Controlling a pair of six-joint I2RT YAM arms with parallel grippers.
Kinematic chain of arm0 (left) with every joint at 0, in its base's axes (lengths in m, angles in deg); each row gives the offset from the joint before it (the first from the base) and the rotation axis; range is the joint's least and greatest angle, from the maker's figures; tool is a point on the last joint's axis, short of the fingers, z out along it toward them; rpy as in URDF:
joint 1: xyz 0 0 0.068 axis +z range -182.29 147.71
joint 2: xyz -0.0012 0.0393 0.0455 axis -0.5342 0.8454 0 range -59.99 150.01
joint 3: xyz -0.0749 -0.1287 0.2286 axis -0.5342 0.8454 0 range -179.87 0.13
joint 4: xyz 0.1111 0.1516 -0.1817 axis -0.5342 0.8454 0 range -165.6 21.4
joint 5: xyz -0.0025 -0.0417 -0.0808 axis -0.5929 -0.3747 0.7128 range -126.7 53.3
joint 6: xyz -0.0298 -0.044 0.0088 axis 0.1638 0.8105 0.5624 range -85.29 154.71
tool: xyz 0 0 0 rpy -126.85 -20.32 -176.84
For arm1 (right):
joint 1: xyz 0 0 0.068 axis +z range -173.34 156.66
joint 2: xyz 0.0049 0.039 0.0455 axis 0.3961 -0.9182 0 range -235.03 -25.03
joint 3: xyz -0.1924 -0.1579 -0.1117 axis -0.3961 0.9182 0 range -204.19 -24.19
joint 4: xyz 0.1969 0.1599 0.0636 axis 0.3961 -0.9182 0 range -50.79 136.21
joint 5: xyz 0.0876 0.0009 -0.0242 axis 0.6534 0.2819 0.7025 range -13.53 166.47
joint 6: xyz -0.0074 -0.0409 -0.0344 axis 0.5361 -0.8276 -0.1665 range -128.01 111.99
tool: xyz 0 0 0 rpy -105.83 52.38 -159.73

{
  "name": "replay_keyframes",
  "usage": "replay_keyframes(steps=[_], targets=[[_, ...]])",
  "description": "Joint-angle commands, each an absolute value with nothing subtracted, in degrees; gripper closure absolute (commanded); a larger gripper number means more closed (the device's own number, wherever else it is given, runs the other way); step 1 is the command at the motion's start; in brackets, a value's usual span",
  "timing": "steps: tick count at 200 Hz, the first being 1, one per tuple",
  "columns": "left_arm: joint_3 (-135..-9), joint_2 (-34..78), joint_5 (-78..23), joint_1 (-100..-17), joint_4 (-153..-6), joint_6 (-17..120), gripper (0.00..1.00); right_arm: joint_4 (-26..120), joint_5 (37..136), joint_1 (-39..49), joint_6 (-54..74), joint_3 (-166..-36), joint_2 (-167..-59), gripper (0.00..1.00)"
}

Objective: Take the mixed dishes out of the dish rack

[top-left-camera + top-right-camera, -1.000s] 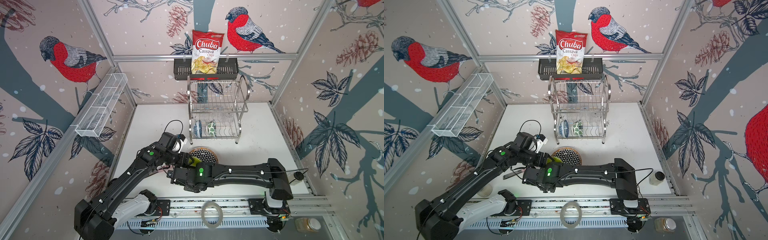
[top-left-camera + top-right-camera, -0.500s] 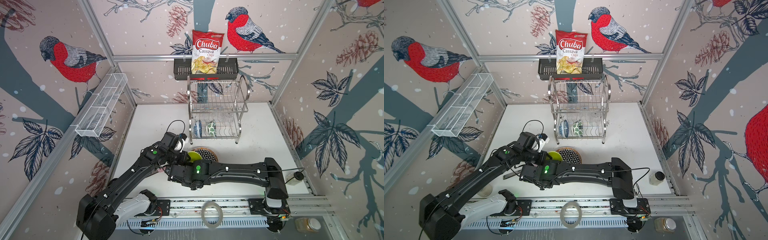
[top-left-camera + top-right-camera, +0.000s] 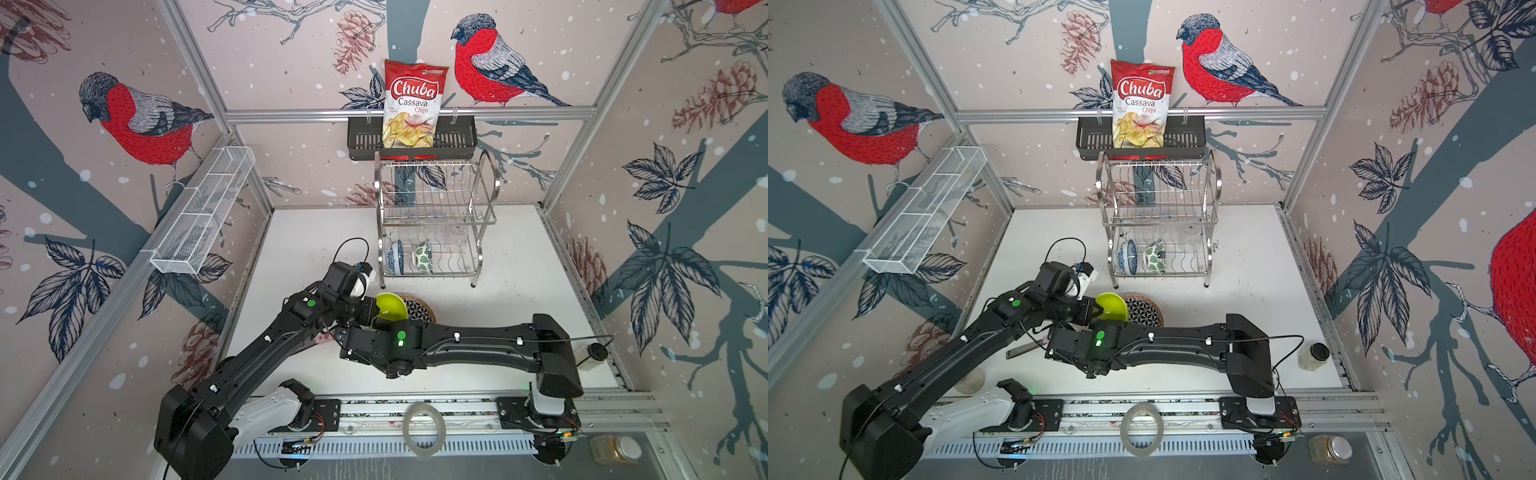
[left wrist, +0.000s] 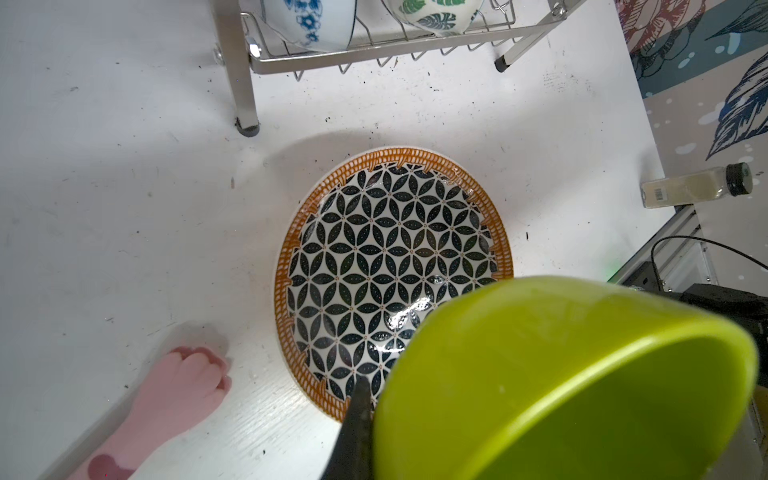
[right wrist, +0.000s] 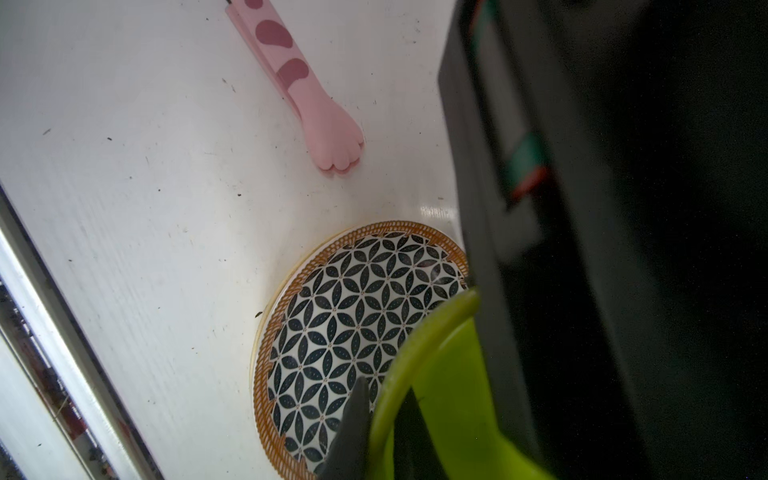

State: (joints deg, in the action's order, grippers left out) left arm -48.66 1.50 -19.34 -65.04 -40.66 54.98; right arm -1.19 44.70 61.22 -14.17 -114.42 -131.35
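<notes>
While above the plate (image 4: 390, 257), lime bowl (image 4: 561, 374), seemingly in left claw (image 4: 368, 409).

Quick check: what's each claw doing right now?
Left claw: closed on the lime bowl.
Right claw: opening at the same lime bowl, one finger inside the rim and one outside.

Your dish rack (image 3: 432, 195), upper centre in both top views, is bright polished metal wire. The lime bowl (image 4: 561, 374) looks like smooth plastic with a soft sheen. The patterned plate (image 4: 390, 257) is glossy glazed ware, catching highlights. Your white table (image 4: 124, 208) is matt, scuffed and speckled. The pink utensil (image 4: 174, 395) looks matt.
</notes>
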Motion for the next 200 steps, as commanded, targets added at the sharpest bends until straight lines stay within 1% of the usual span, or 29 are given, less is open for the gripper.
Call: replay_keyframes(steps=[1,12,59,72,106,143,154,200], targets=[[-49.3,1.0,-15.0,-65.0,-42.4,59.6,1.0,5.7,42.6,59.5,-7.0,-111.7,-129.3,0.82],[-49.3,1.5,-15.1,-65.0,-42.8,60.1,1.0,7.5,44.0,59.1,-7.1,-110.3,-128.1,0.79],[-48.3,4.2,-16.0,-65.0,-45.5,61.9,1.0,16.1,50.0,56.4,-7.6,-105.3,-122.7,0.53],[-48.0,5.1,-16.5,-65.0,-46.1,62.2,1.0,17.9,51.3,55.6,-7.3,-104.1,-121.2,0.49],[-47.3,7.0,-17.6,-65.0,-47.5,62.5,1.0,22.6,57.4,52.4,-5.5,-101.0,-115.8,0.45],[-46.6,8.3,-17.8,-65.1,-49.1,63.3,1.0,27.4,65.6,48.1,-3.0,-97.9,-110.5,0.44],[-46.9,8.8,-18.1,-65.1,-49.0,63.2,1.0,27.8,65.6,47.5,-2.9,-97.6,-109.7,0.44],[-48.3,9.8,-19.8,-65.1,-48.2,62.8,1.0,24.8,60.2,44.7,0.0,-96.3,-106.6,0.44]])
